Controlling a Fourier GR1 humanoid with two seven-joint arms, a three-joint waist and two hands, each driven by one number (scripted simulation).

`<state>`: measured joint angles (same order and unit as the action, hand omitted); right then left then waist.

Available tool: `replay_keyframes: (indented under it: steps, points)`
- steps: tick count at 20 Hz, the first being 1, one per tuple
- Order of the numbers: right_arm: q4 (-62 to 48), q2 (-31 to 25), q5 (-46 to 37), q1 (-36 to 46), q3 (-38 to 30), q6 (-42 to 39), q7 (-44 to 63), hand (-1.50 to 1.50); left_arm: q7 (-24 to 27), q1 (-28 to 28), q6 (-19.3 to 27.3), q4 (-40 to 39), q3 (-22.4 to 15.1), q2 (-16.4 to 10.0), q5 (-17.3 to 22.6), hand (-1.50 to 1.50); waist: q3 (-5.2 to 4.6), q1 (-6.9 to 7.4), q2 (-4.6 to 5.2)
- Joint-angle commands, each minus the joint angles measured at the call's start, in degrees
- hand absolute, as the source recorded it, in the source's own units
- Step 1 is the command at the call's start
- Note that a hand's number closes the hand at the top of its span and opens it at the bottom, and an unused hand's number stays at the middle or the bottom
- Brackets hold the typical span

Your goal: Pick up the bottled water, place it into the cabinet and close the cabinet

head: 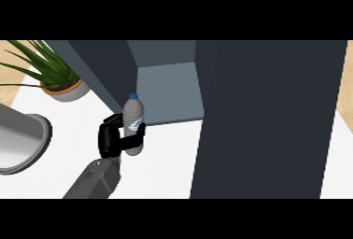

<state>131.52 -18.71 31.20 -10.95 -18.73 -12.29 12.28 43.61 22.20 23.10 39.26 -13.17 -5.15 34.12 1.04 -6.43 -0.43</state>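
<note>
Bottled water (134,109) stands upright in the left robot hand (110,137), just in front of the open cabinet (169,91). Its blue cap (134,96) points up and rises well above the lower edge of the cabinet's opening, and a blue and white label (137,124) shows between the fingers. The black fingers are curled round the bottle's lower half from its left side, with the thumb across its front. The neck and shoulder rise clear above the robot hand and the base shows below it. Whether the base touches the white counter (165,168) cannot be told.

The grey forearm (96,179) comes in from the lower edge, left of the middle, and slants up to the wrist.

The cabinet's inside is a lighter grey-blue, framed by dark walls, and the bottle sits at the opening's left front corner, not inside it. A wide dark panel (269,121) of the cabinet fills the right side of the view, just beside the opening.

Left of the cabinet, a potted plant (66,89) stands on the counter, well apart from the bottle. A grey round vessel (27,140) is cut off by the left edge.
</note>
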Motion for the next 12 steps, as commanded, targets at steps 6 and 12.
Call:
replay_keyframes:
  steps: [6,12]
  points:
    - [-2.46,-1.15,4.05,1.37,-2.08,-1.90,-0.64,-1.50,-9.44,16.16,7.22,-3.27,-2.91,2.99,-2.34,1.50,-0.96,-3.20,1.90]
    - [-2.85,-2.06,5.57,1.14,-3.20,-2.47,0.04,-1.50,-6.97,14.18,7.47,-1.98,-1.52,4.00,0.09,1.50,-1.19,-4.42,2.16]
